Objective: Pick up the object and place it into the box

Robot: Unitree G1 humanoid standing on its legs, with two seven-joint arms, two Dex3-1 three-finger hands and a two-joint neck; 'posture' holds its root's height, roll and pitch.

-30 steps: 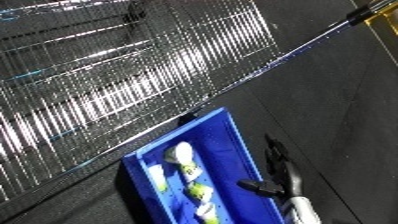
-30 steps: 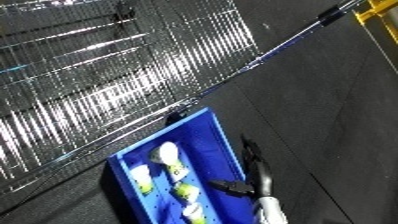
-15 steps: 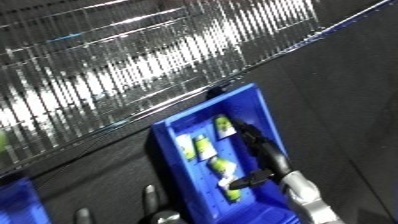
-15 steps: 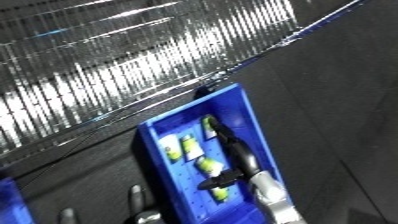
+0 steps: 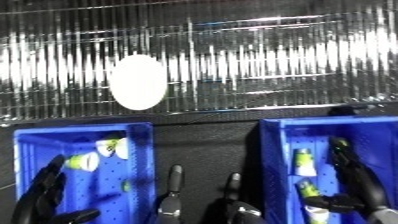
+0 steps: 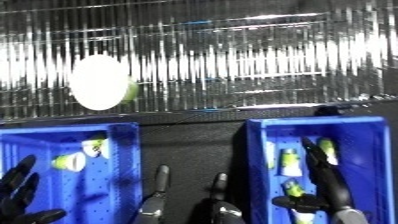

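Objects point(image 5: 305, 163), small, pale and yellow-green, are lying inside the right-hand blue bin point(image 5: 271, 165) under the right hand point(image 6: 324, 187), which is reaching in with straight fingers holding nothing; they are probably light and rigid, best pinched across the middle.

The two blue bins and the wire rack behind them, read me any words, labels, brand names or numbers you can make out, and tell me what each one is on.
None can be read.
Left blue bin: no lettering shows on its walls.
Right blue bin: none either.
Small white and yellow-green objects in the bins: any print is too blurred to tell.
Wire rack: bare wires and a white oval object, no sign.
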